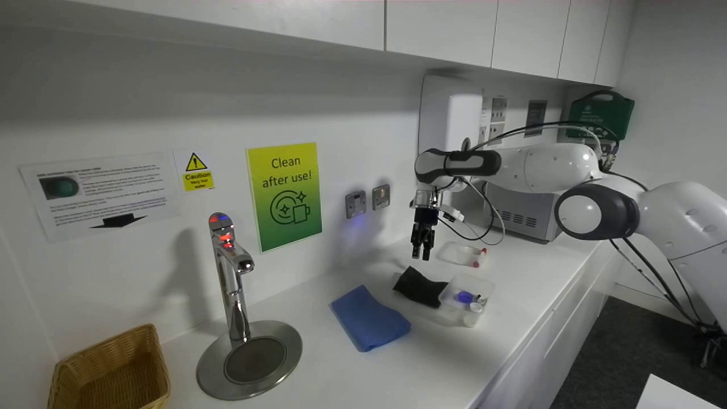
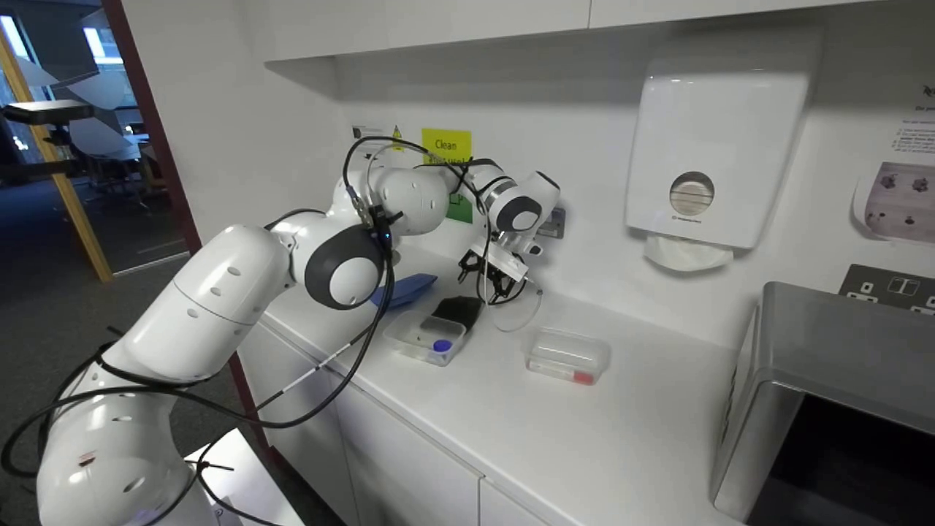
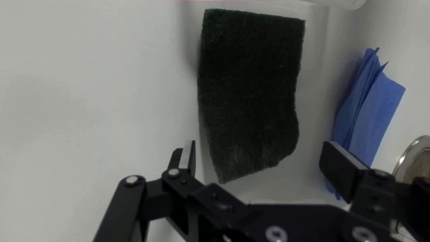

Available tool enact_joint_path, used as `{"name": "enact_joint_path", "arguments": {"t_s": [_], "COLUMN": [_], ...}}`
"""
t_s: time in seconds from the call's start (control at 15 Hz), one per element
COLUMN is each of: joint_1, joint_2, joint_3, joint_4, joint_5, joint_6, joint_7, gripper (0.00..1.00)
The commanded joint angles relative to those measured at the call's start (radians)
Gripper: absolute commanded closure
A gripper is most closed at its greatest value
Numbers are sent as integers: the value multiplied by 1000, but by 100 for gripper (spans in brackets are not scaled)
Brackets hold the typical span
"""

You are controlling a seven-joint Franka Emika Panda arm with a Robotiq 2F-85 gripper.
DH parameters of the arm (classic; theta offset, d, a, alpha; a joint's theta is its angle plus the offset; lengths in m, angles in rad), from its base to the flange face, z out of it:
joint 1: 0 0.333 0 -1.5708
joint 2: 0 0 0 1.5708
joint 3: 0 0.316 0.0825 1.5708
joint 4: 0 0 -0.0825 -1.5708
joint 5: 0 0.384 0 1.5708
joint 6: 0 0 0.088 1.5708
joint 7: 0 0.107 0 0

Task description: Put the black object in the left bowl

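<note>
One gripper (image 1: 421, 254), jaws apart, above one black pad (image 3: 250, 94).
Lower too, one clear tub (image 2: 409, 347) holding a blue disc (image 1: 465, 297), one clear box (image 2: 566, 351), one blue cloth (image 1: 369, 318); farther off, one sign (image 1: 285, 196): “Clean after use!”

Worktop (image 1: 397, 372) and arm (image 1: 548, 167) shared by both exterior views, angled downward towards wall (image 1: 363, 136): shot from tap (image 1: 232, 281) side, and from grey box (image 2: 818, 358) side. Black pad (image 3: 250, 97) looked down on from close above in wrist view.
</note>
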Motion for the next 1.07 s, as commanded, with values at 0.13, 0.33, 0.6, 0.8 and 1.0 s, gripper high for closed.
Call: {"name": "enact_joint_path", "arguments": {"t_s": [0.13, 0.33, 0.6, 0.8, 1.0], "joint_1": [2, 4, 6, 10, 19], "joint_2": [46, 62, 84, 97, 115], "joint_3": [-4, -3, -2, 0, 5], "joint_4": [61, 77, 106, 124, 149], "joint_5": [-13, -14, -13, -13, -12], "joint_6": [-20, -21, -25, -29, -41], "joint_7": [-4, -5, -3, -8, -16], "gripper": [0, 0, 0, 0, 0]}}
